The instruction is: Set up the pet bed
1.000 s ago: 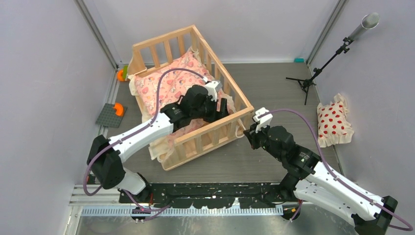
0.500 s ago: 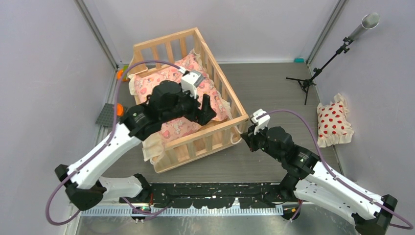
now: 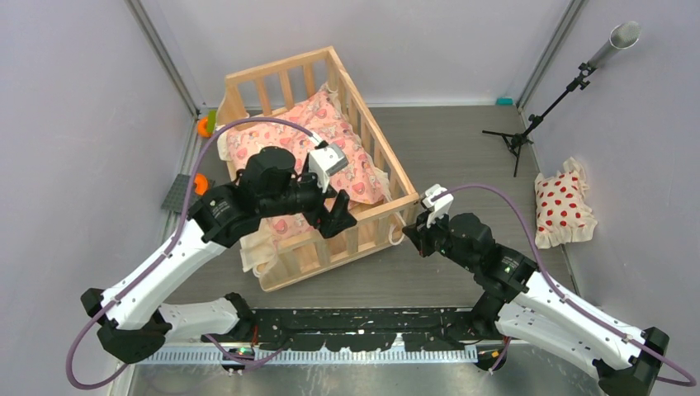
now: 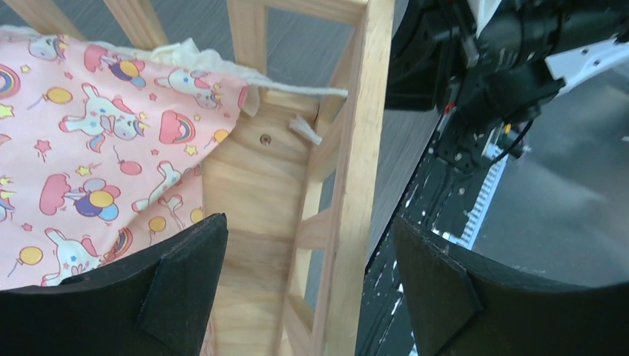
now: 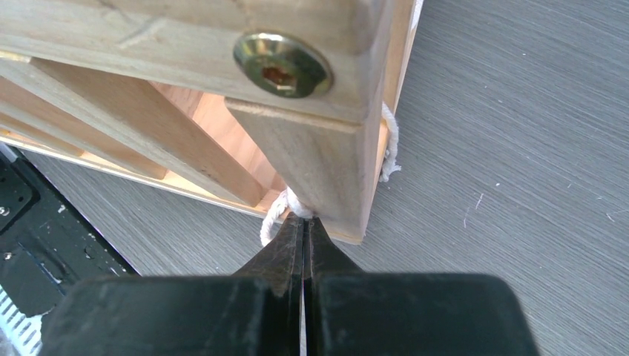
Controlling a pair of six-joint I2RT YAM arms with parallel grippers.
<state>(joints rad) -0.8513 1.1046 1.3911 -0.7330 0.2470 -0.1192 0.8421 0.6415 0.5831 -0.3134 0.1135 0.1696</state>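
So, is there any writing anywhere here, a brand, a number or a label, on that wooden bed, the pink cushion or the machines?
None: no word, number or brand can be read in any view.
The pink cushion bears only pictures: unicorns, balloons, rainbows, stars.
The pet bed is bare wood, and its bolt head shows no stamp.
Any marks on the left arm or the right arm are too small to tell.

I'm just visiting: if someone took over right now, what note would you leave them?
Left gripper: open, above the near rail of the light wooden slatted pet bed, holding nothing.
Right gripper: shut, tips at a cream tie on its near-right corner post.
Done: pink cartoon-print cushion lies in the bed.
To do: near-right corner bare of cushion; white red-dotted pillow lies outside.
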